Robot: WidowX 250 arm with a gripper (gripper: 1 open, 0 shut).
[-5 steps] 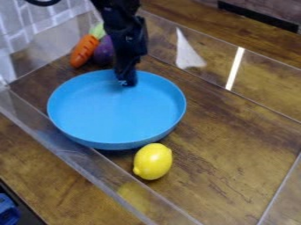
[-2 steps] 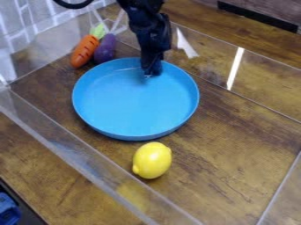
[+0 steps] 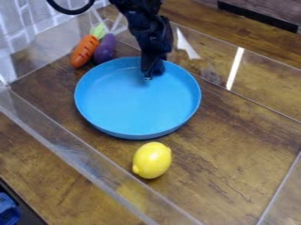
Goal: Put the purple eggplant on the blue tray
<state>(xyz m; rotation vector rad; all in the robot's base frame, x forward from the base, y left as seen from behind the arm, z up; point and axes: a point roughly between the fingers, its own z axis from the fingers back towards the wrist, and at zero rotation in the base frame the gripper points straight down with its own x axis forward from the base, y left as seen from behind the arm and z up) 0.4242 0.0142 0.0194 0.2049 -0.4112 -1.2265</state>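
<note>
The blue tray [image 3: 123, 110] lies in the middle of the wooden table. The purple eggplant [image 3: 105, 49] rests just behind the tray's far left rim, next to an orange carrot [image 3: 84, 53]. My gripper [image 3: 150, 72] points down at the tray's far rim, to the right of the eggplant and apart from it. Its dark fingertips sit right at the rim. The picture is too small to show how wide the jaws stand or whether they pinch the rim.
A yellow lemon [image 3: 152, 160] lies in front of the tray. Clear plastic walls [image 3: 70, 154] fence the table at the front left and back. A white tiled wall [image 3: 18, 31] rises at the far left.
The tray has slid right and slightly back, together with the gripper at its far rim. The eggplant, carrot and lemon have stayed put.
</note>
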